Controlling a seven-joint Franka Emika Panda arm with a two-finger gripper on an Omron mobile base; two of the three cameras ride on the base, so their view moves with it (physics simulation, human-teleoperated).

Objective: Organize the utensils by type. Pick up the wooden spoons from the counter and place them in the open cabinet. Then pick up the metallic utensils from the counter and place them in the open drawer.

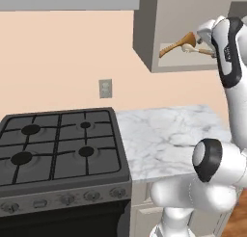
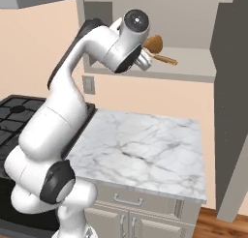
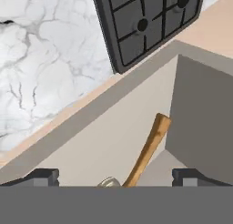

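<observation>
1. Step in hand: placing the wooden spoon (image 1: 178, 43) in the open cabinet (image 1: 159, 29). The arm is raised to the cabinet opening, with the hand at the shelf.
2. Wooden spoon location: it is at the cabinet shelf, with its round bowl near the gripper and its handle pointing away from it. In the hand view, the handle (image 3: 148, 150) runs up from between the 2 finger tips, over the pale shelf floor.
3. Gripper (image 3: 116, 178) state: the fingers (image 3: 43, 176) stand spread wide apart, 1 at each side of the lower edge. They do not pinch the handle. The spoon appears released, or nearly so.
4. A pale utensil (image 1: 193, 49) lies just beside the spoon bowl at the hand. It rests on the shelf.
5. Counter (image 2: 145, 145): the marble top lies below the cabinet, beside the stove (image 1: 58, 144).
6. Judgement of progress: the wooden-spoon stage looks close to done; no metallic utensil is left on the counter.
7. Next move requires: withdraw the hand straight out of the opening without dragging the handle, then move away from the cabinet.
</observation>
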